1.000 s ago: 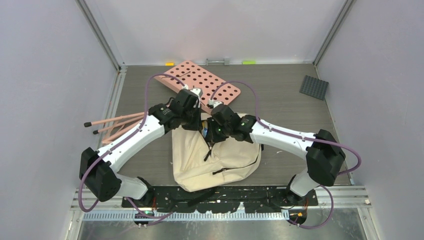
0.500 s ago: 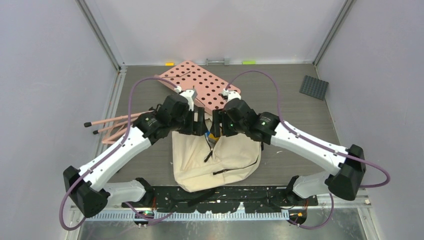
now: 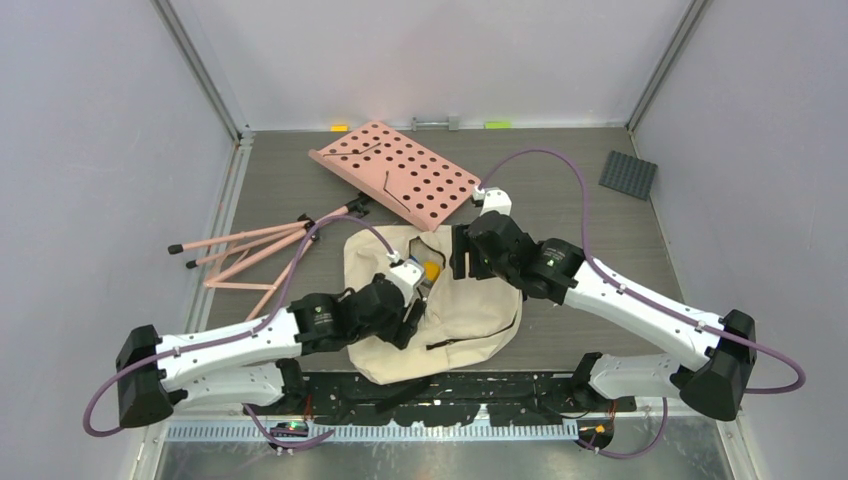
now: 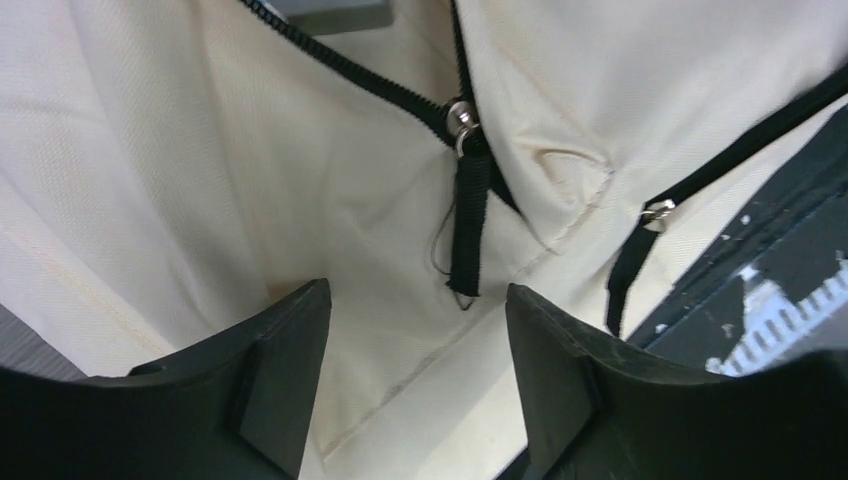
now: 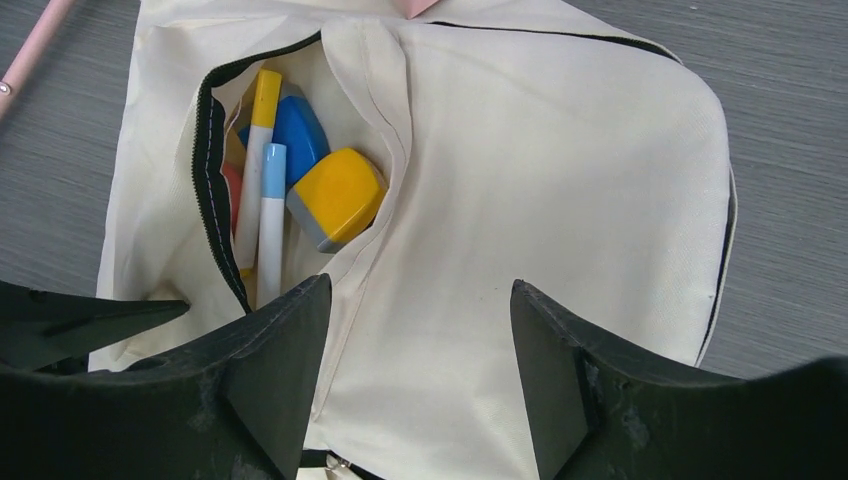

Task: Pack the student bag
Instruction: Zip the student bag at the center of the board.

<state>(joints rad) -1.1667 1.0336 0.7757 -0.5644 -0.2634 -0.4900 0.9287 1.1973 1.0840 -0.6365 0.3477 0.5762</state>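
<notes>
The student bag (image 3: 470, 320) is a cream backpack lying flat in the middle of the table, near the arm bases. Its zip pocket gapes open and shows a yellow block (image 5: 338, 195), a blue piece (image 5: 298, 130) and two markers (image 5: 270, 225). My right gripper (image 5: 420, 370) hovers open above the bag's cloth, just right of that pocket, holding nothing. My left gripper (image 4: 415, 390) is open too, low over the bag's near part. A black zipper pull (image 4: 465, 215) hangs just beyond its fingertips. In the top view the left gripper (image 3: 410, 315) and right gripper (image 3: 462, 262) sit over the bag.
A pink perforated board (image 3: 395, 172) lies behind the bag. Pink rods of a folding stand (image 3: 250, 250) lie to the left. A dark grey mat (image 3: 628, 174) sits at the back right. The black base plate (image 4: 760, 250) borders the bag's near edge.
Both grippers have opened and left the bag's mouth. The left arm drew back toward the near edge of the bag. The right gripper shifted a little right, and the pocket's contents now show.
</notes>
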